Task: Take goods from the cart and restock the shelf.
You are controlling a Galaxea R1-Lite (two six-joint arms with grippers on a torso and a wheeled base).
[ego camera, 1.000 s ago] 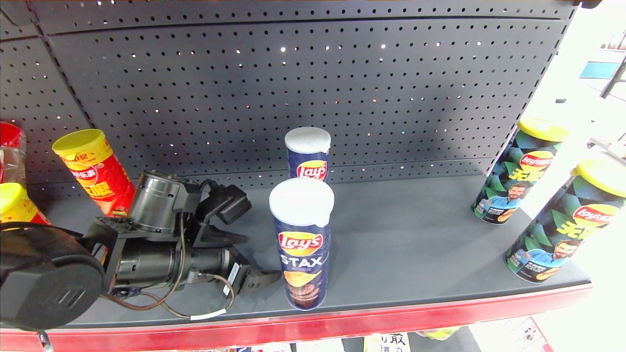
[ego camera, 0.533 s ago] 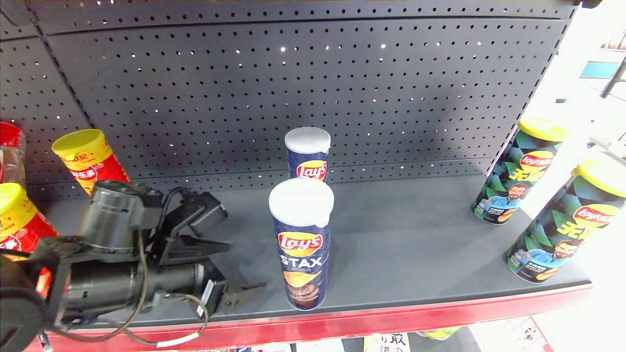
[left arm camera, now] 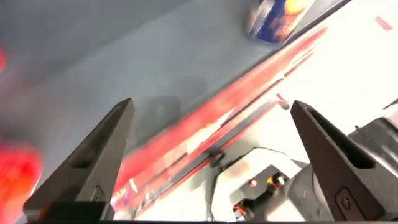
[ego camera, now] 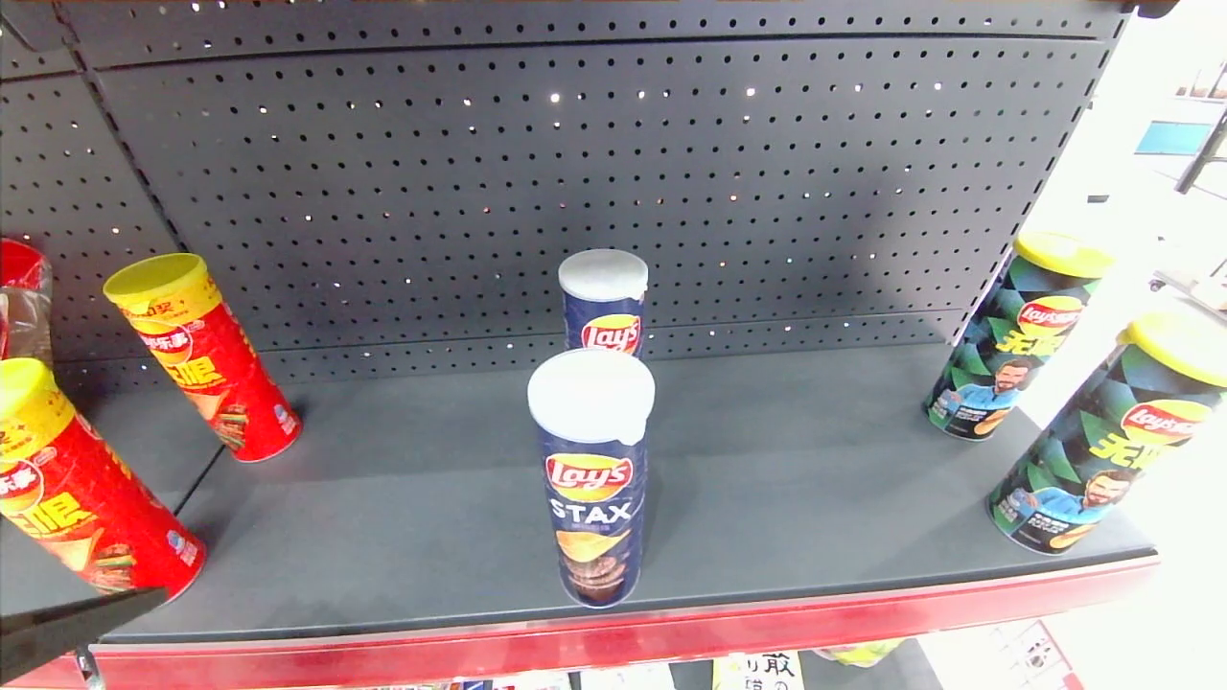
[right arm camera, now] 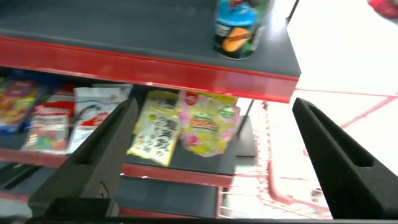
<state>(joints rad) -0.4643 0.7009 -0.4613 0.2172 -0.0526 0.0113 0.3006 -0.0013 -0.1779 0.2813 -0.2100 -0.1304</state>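
**Surface and room.** The shelf deck (ego camera: 815, 479) is dark grey and level, with a red front lip (ego camera: 671, 637). A perforated back panel (ego camera: 575, 144) of the same grey rises behind it. A bright, pale floor (ego camera: 1184, 594) lies past the deck's right end.

**Stock on the deck.** All goods are upright lidded cylinders.
- **Right end:** two green chip cans with yellow lids stand apart. The front green can (ego camera: 1102, 450) is near the lip and the rear green can (ego camera: 1016, 335) is close to the panel.
- **Left end:** two red chip cans with yellow lids stand apart, the front red can (ego camera: 81, 498) and the rear red can (ego camera: 206, 359).
- **Centre:** the front blue chip can (ego camera: 591, 479), white-lidded, stands just behind the lip. The rear blue chip can (ego camera: 603, 302) is directly behind it, by the panel.

**Lower shelf.** In the right wrist view, a lower shelf (right arm camera: 124, 158) beneath the red lip carries snack packets (right arm camera: 161, 127) lying side by side.

**Grippers.**
- **Left gripper (left arm camera: 211, 106):** released, with the fingers spread wide and grasping nothing. It sits off the front of the red lip. The front blue chip can shows blurred on the deck, well apart from it.
- **Right gripper (right arm camera: 216, 102):** likewise released, with the fingers spread wide and grasping nothing. It sits before the lower shelf, under the deck's right end. The front green can stands near the deck's corner, well apart from it.
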